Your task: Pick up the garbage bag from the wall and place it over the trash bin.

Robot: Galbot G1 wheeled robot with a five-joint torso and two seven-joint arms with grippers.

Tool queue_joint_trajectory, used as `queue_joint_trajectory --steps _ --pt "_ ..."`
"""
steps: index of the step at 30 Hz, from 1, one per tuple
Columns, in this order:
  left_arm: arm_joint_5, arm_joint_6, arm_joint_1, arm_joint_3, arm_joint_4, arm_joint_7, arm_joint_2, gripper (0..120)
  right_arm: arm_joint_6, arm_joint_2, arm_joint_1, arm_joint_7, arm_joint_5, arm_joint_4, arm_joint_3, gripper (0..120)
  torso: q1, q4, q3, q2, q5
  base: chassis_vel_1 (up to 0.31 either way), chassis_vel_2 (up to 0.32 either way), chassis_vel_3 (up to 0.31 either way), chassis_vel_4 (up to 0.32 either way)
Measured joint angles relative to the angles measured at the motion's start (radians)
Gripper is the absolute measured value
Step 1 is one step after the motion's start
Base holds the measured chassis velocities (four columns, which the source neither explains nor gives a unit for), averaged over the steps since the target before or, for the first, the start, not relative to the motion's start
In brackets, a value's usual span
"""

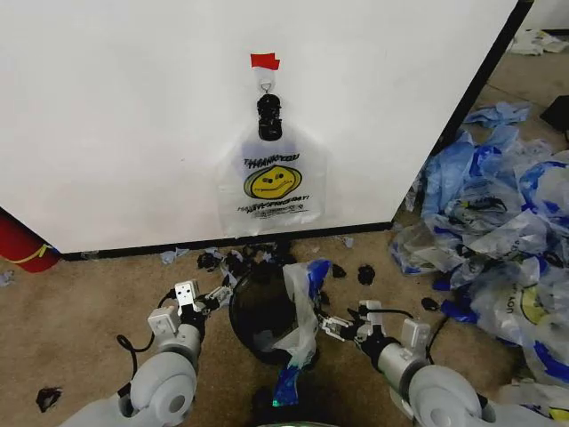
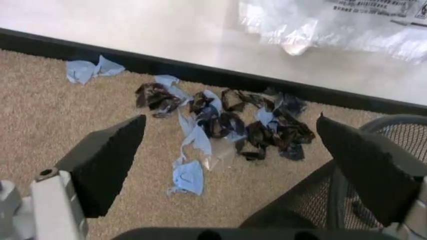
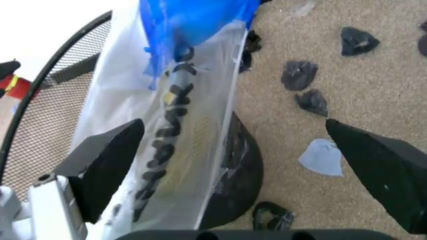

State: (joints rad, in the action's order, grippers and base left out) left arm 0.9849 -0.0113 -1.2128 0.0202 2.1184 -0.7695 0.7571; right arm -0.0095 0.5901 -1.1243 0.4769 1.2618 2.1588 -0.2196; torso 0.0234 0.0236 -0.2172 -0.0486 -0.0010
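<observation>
Your garbage bag (image 1: 271, 182) hung flat on the wall (image 1: 133, 116) from a black clip under red tape, long axis vertical, straight ahead and well above both grippers; it was thin and translucent, with a yellow smiley and black print. The left gripper (image 1: 213, 297) and right gripper (image 1: 331, 327) sat low on either side of the bin (image 1: 258, 316), fingers released and holding nothing, about equally far from it. Another bag (image 3: 173, 130) with a blue handle was already draped over the bin's right rim, between the right fingers (image 3: 110, 155).
</observation>
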Motion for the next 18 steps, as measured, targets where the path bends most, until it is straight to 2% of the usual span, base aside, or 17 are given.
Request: queue_joint_trajectory --steps 9,18 --pt "-0.023 -0.005 -0.026 -0.004 -0.001 0.002 0.006 100 0.004 0.012 0.020 0.002 0.004 -0.028 -0.019 100 0.000 0.0001 0.000 0.000 0.0000 0.000 0.000 0.000 0.000" --pt "-0.066 -0.010 -0.080 -0.019 0.006 0.005 0.024 100 -0.011 0.044 0.101 0.041 0.036 -0.048 -0.096 100 0.000 0.0000 0.000 0.000 -0.0003 0.000 0.000 0.000 0.000"
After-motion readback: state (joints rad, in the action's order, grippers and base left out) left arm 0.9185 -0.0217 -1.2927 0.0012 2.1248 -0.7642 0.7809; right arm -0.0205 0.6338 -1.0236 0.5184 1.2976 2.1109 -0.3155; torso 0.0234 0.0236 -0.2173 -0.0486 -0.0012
